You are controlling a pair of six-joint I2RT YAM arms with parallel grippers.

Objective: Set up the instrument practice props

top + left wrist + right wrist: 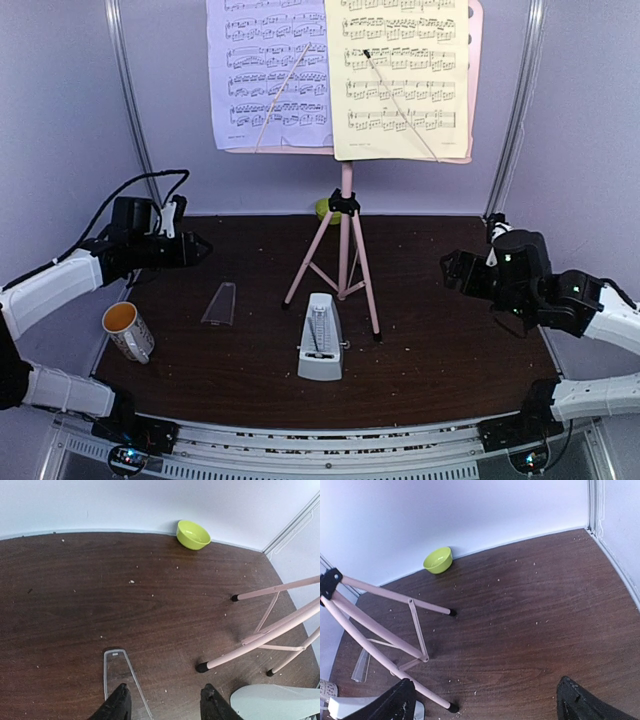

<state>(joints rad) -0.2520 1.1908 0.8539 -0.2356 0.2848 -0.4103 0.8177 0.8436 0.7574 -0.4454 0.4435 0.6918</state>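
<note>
The pink tripod music stand [345, 240] stands mid-table with a lavender page [268, 75] and a pale-yellow page [398, 80] on its desk. Its legs show in the left wrist view [260, 640] and the right wrist view [380, 630]. The grey pyramid metronome [320, 338] stands uncovered in front of the stand. Its clear cover [220, 303] lies flat to the left, also in the left wrist view [120, 675]. My left gripper [200, 247] is open and empty above the table's left side. My right gripper [448, 270] is open and empty at the right.
A white mug with orange inside [127, 330] sits at the left edge. A lime-green bowl [193, 534] sits against the back wall behind the stand, also in the right wrist view [438, 560]. Walls close in the table on three sides.
</note>
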